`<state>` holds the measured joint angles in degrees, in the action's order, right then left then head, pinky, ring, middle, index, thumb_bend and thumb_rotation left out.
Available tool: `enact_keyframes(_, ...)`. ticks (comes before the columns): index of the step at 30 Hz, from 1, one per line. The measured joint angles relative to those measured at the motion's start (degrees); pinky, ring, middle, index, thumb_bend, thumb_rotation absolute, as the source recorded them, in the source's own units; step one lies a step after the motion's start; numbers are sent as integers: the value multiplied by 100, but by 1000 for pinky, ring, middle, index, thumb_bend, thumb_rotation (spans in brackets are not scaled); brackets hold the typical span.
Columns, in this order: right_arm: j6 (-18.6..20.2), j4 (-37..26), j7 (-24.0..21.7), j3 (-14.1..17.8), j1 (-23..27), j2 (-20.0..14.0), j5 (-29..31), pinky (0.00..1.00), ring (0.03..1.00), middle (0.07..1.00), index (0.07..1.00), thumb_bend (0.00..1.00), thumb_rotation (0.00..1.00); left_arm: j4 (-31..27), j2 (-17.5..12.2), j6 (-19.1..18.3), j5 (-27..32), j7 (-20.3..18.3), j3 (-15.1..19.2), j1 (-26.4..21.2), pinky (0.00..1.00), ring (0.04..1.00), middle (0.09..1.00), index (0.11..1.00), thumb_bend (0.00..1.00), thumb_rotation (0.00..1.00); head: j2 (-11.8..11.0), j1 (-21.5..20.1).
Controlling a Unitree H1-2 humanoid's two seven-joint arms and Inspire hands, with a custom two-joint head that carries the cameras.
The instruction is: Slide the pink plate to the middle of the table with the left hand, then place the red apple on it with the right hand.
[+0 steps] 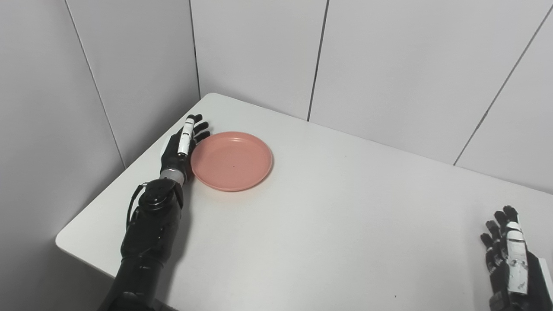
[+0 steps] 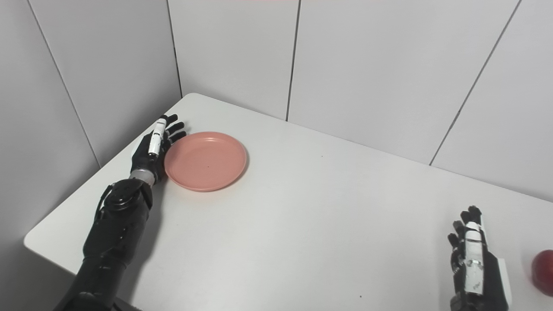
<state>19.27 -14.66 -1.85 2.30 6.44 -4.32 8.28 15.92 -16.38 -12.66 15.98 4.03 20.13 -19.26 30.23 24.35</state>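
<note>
The plate (image 1: 231,160), pink, round and shallow, was seen near the desk's (image 1: 328,224) far left corner. It was judged light, stiff and slick, best pushed at its left rim, where the open left hand (image 1: 181,147) was set. The apple (image 2: 543,272) lay beside the open, empty right hand (image 2: 475,263).

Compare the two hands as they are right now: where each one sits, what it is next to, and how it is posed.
The left hand lies at the table's far left, its open fingers against the pink plate's left rim; the right hand sits near the table's right edge, clear of the plate. The left hand is beside the plate; the right hand is beside the red apple, apart from it. Both hold nothing and are open, fingers pointing away from the robot.
</note>
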Motion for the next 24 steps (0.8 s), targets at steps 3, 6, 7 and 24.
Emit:
enact_keyframes(3,0,0,1,-4,0,0,-16,1000,993,997,1000,53,1000,-25,32,-9,2,0,-4,0,873,879,888,872,319,1000,0,-9)
enact_keyframes(6,0,0,1,-4,0,0,-14,1000,993,996,1000,54,1000,-25,45,-8,2,0,-12,-1,863,869,877,861,323,997,9,-35)
enact_keyframes(7,0,0,1,-4,0,0,-10,1000,990,994,1000,55,1000,-25,49,-8,2,0,-13,-2,859,866,874,856,320,999,17,-61)
enact_keyframes(24,-1,4,0,-42,0,18,-106,1000,988,991,1000,82,1000,-30,141,-11,-8,-16,-320,-70,877,879,889,870,327,1000,53,-176)
